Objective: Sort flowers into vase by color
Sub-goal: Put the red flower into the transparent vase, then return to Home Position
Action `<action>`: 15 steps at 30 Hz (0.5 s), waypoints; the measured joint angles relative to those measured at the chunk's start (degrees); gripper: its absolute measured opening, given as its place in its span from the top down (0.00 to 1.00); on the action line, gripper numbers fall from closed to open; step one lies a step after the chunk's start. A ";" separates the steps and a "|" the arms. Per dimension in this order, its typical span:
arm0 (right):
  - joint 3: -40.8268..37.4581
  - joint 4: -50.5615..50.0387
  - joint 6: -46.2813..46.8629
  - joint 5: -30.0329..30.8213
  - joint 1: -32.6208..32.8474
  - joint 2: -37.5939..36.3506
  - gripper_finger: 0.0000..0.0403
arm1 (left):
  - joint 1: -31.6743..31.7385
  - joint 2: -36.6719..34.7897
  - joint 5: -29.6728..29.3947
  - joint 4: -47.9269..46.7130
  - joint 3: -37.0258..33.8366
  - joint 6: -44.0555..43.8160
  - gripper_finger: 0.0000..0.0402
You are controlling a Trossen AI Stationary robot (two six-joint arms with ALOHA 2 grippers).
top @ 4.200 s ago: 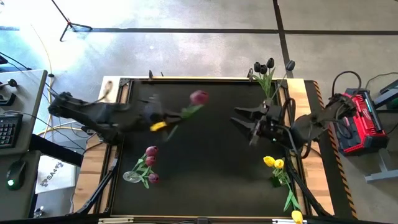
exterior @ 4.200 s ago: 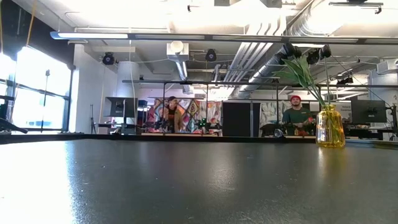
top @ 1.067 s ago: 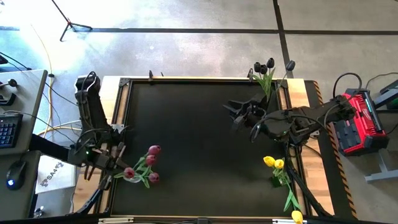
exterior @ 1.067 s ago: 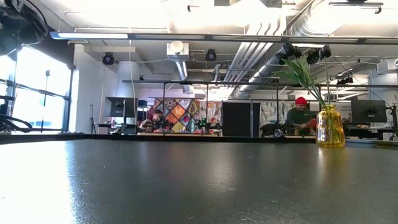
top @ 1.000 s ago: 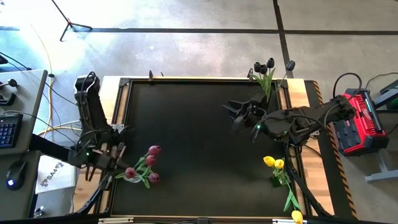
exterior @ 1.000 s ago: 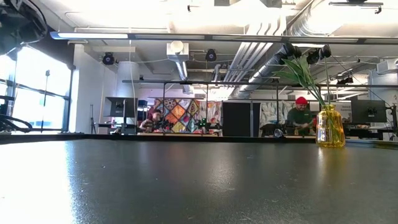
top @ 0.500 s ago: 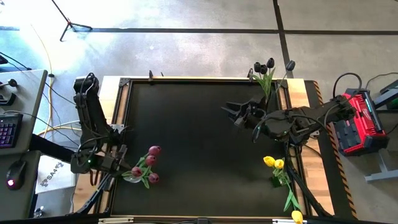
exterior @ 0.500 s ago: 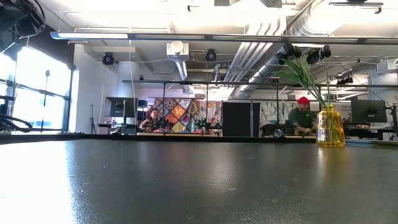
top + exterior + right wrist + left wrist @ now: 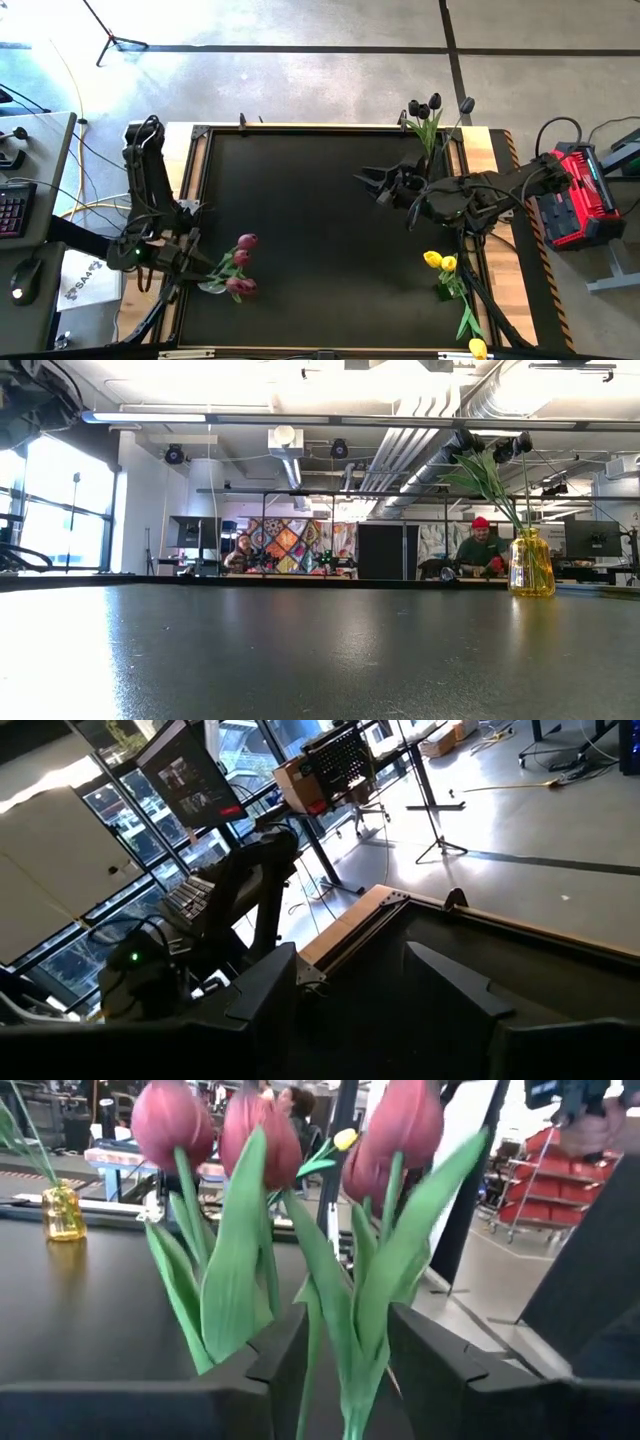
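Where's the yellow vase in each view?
High view: the vase is at the table's far right edge, mostly hidden under dark tulips.
Low view: at right, at the table's far end.
Left wrist view: small, far across the table.
Right wrist view: not in it.
Shared landmark: black table.

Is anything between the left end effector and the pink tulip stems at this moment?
Nothing visible. The left end effector already straddles a pink tulip stem, with its fingers open either side. The clear vase is barely discernible. The right end effector waits mid-table.
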 joint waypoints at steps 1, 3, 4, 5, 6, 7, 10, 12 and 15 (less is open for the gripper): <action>0.00 0.00 -0.11 -0.09 0.00 0.00 0.57 | -0.25 -0.89 -0.01 0.01 0.00 0.75 0.68; 0.00 -0.02 -0.29 -0.31 0.00 0.00 0.57 | -0.81 -2.89 -0.02 0.21 0.00 2.11 0.66; 0.00 -0.07 -0.29 -0.41 0.00 0.00 0.57 | -1.09 -3.98 -0.11 0.72 0.00 2.94 0.66; 0.00 -0.16 -0.29 -0.63 0.00 0.00 0.57 | -1.37 -5.16 -0.27 1.76 0.00 4.14 0.65; 0.00 -0.64 -0.29 -1.13 0.00 0.01 0.57 | -1.69 -6.43 -0.35 3.09 0.00 5.69 0.65; 0.00 -1.38 -0.09 -1.83 0.00 0.15 0.57 | -1.99 -7.61 -0.50 4.38 0.00 7.54 0.65; 0.00 -3.90 1.62 -2.78 0.02 0.61 0.57 | -2.79 -11.11 -2.57 10.00 0.00 14.01 0.65; 0.00 -3.79 1.91 -2.78 0.02 0.83 0.57 | -3.09 -11.86 -7.35 17.98 0.14 20.50 0.65; 0.00 -1.84 -0.12 -3.51 0.33 0.65 0.57 | -2.87 -11.59 -10.12 25.83 1.20 31.47 0.65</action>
